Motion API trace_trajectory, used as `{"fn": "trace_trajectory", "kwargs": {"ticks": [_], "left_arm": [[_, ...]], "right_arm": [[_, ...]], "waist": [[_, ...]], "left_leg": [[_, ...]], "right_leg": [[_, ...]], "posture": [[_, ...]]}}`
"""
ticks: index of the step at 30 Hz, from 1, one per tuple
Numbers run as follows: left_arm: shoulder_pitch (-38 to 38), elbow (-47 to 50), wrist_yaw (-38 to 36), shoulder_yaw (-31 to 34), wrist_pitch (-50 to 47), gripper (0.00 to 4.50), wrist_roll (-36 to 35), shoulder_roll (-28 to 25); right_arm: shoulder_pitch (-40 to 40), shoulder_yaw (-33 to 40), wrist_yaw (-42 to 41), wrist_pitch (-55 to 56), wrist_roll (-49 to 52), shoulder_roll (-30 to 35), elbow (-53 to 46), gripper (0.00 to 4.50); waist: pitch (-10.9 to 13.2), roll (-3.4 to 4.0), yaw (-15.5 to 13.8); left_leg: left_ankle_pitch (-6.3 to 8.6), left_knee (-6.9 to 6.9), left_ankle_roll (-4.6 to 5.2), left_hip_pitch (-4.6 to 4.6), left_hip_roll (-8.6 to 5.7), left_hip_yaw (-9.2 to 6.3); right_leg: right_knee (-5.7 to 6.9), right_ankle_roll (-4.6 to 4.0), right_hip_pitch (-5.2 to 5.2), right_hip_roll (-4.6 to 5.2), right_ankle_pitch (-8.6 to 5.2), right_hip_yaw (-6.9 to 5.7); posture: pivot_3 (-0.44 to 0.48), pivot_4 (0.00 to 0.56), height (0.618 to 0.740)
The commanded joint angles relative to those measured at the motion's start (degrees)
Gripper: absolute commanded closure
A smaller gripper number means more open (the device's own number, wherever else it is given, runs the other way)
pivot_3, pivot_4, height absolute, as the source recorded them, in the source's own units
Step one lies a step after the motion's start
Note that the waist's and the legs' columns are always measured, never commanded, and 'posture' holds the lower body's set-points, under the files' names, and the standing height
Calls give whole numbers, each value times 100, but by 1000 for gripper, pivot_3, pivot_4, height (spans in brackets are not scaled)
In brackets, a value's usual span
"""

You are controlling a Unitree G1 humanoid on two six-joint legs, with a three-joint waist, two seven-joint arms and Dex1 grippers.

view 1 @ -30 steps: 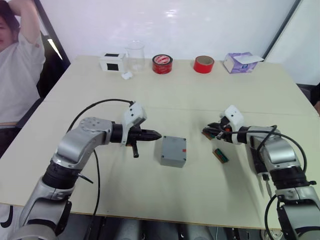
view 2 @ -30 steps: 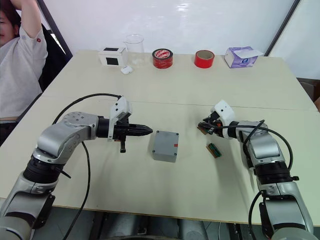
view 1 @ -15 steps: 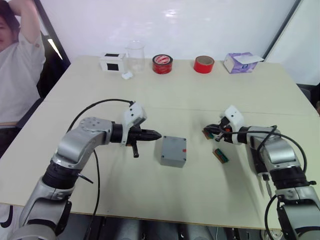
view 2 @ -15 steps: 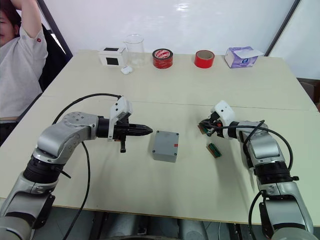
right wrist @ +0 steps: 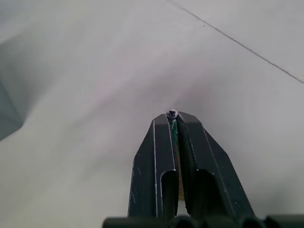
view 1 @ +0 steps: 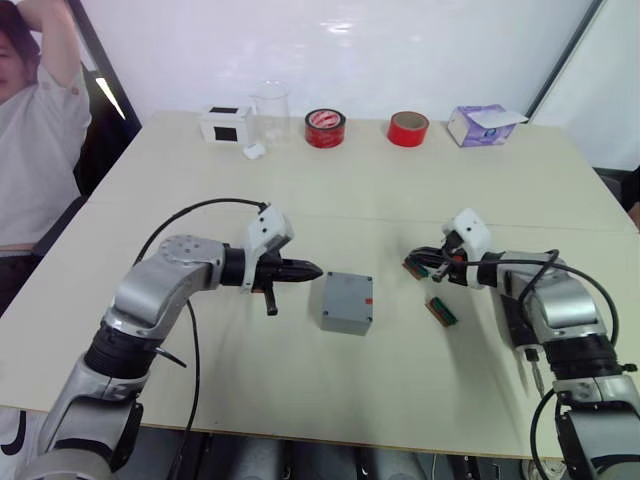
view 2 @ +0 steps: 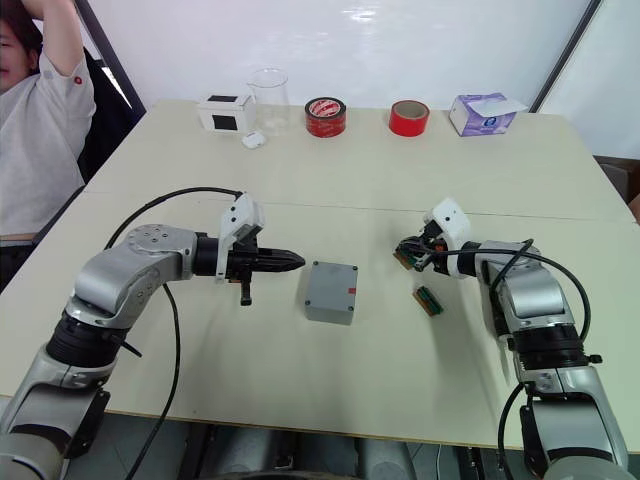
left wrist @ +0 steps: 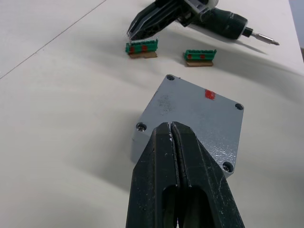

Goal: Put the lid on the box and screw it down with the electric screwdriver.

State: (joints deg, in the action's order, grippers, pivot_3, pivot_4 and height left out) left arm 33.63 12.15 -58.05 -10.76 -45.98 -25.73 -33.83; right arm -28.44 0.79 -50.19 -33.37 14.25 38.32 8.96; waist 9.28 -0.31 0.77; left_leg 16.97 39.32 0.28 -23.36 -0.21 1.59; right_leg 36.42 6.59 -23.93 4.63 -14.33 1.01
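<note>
The grey box (view 1: pixel 347 303) sits in the middle of the table. Its top face is closed, with screw holes at the corners and a small red mark (left wrist: pixel 209 94); I cannot tell the lid apart from the box. My left gripper (view 1: pixel 318 270) is shut and empty, its tips just left of the box (left wrist: pixel 190 123). My right gripper (view 1: pixel 418 265) is shut, tips holding a small screw just above a small green-and-brown piece (left wrist: pixel 141 48); a green sliver shows between its fingers (right wrist: pixel 156 156). The electric screwdriver (left wrist: pixel 225 26) lies on the table under the right forearm, its bit (left wrist: pixel 265 39) pointing away from the box.
A second green-and-brown piece (view 1: pixel 441 311) lies right of the box. Along the far edge stand a white-and-black box (view 1: pixel 225 124), a clear beaker (view 1: pixel 270 110), two red tape rolls (view 1: pixel 324 128) (view 1: pixel 408 128) and a purple tissue box (view 1: pixel 483 125). A person (view 1: pixel 30 130) sits at the far left.
My right gripper has shifted slightly to the right. The left gripper and the box have not moved.
</note>
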Motion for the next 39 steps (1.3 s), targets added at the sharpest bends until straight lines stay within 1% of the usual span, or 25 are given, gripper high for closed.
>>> {"fn": "trace_trajectory", "kwargs": {"ticks": [1,4,7,13,16,20,25,39], "left_arm": [[-3,93,14,121,-9,4500,-106,-45],[-12,110,14,167,-46,4500,-153,-59],[-54,194,-31,271,-157,4500,-278,-159],[-184,443,-348,353,-353,4500,-549,-657],[-176,457,-368,321,-355,4500,-602,-732],[-126,421,-303,258,-345,4500,-610,-638],[-84,383,-273,211,-322,4500,-592,-570],[-187,498,-218,249,-363,4500,-608,-621]], "right_arm": [[-142,214,-15,-72,182,74,-278,4465],[-144,336,-17,-252,379,70,-510,4465],[18,509,-111,-623,813,106,-1247,4465],[625,645,19,-1400,1519,111,-2839,4465],[912,551,146,-1551,1592,156,-3283,4465],[1040,410,311,-1532,1559,85,-3317,4465],[963,220,393,-1464,1531,75,-3246,4465],[791,-49,387,-1359,1557,52,-3067,4465]], "waist": [[0,0,1],[0,0,-3],[0,0,2],[0,0,-12],[0,0,-17],[0,0,-13],[0,0,1],[0,0,-5]], "left_leg": [[0,0,0,0,0,0],[0,0,0,0,0,0],[0,-1,0,-1,1,0],[0,-5,0,-1,4,-3],[0,-5,1,0,1,-3],[0,-4,1,0,0,-3],[0,-4,1,1,1,-3],[1,-4,1,1,1,-3]], "right_leg": [[0,0,0,0,0,0],[0,0,0,0,0,0],[0,0,-2,0,0,0],[0,0,-1,-1,0,-1],[-2,0,1,2,0,-1],[-2,0,2,2,0,-1],[-2,0,1,-1,0,-1],[-3,0,1,-1,0,-1]], "posture": [[0,150,740],[0,150,740],[0,150,740],[0,150,740],[0,150,740],[0,150,740],[0,150,740],[0,150,740]]}}
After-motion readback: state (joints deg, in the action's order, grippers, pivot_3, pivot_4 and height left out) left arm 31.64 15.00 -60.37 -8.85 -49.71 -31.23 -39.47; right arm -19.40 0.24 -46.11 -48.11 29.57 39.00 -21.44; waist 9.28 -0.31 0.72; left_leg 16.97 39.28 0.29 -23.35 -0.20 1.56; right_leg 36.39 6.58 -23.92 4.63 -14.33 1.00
